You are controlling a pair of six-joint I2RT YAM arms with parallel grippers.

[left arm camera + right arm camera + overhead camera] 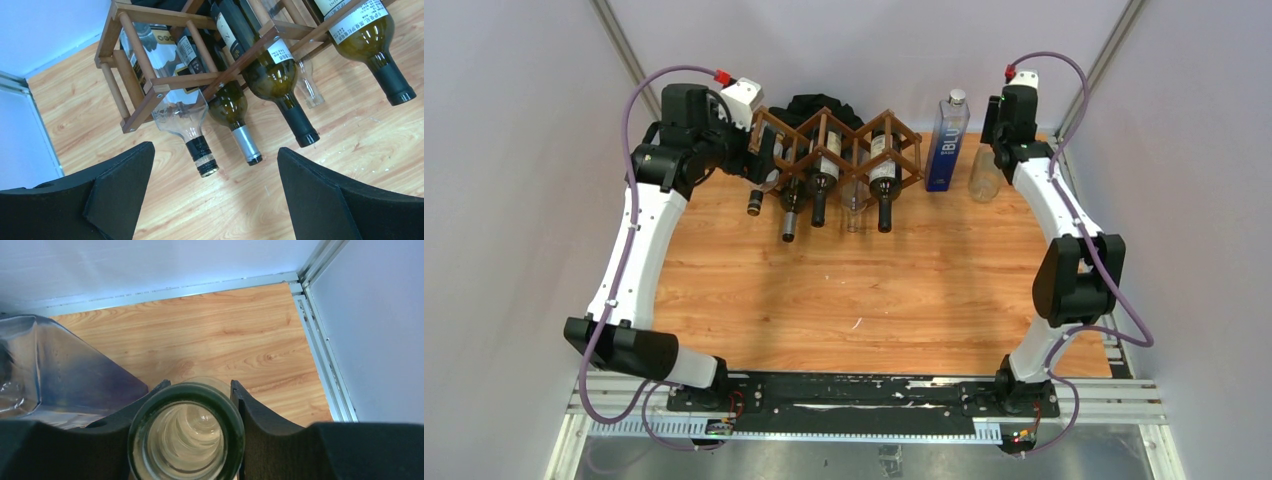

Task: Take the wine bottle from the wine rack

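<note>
Two arms stood at the near edge of the table (904, 300), one end effector on each. The left end effector (215, 160) was released, its two black fingers (120, 195) spread wide and touching nothing, facing the left end of the wine rack (911, 152). The right end effector (200, 387) was at the far right corner, clenched on the mouth of a clear glass bottle (185, 440) that stood upright on the table, one finger against each side of its rim. The single wine rack stood toward the far edge, left of centre. Five wine bottles lay in it with their necks pointing to the near side. From the left, these were a clear bottle with a black cap (202, 155), a dark green bottle with a silver capsule (247, 145), a dark bottle with a black capsule (300, 127), a second clear bottle (307, 90) and another dark bottle (390, 80). One tall blue bottle (946, 145) stood upright just right of the rack, between it and the held bottle. One black cloth heap (819, 104) lay behind the rack. The left wrist view showed the labels and cap colours most closely. Only the right wrist view looked down the held bottle's open mouth and showed the fingers against it. Only the top view took in the cloth and the whole blue bottle.
</note>
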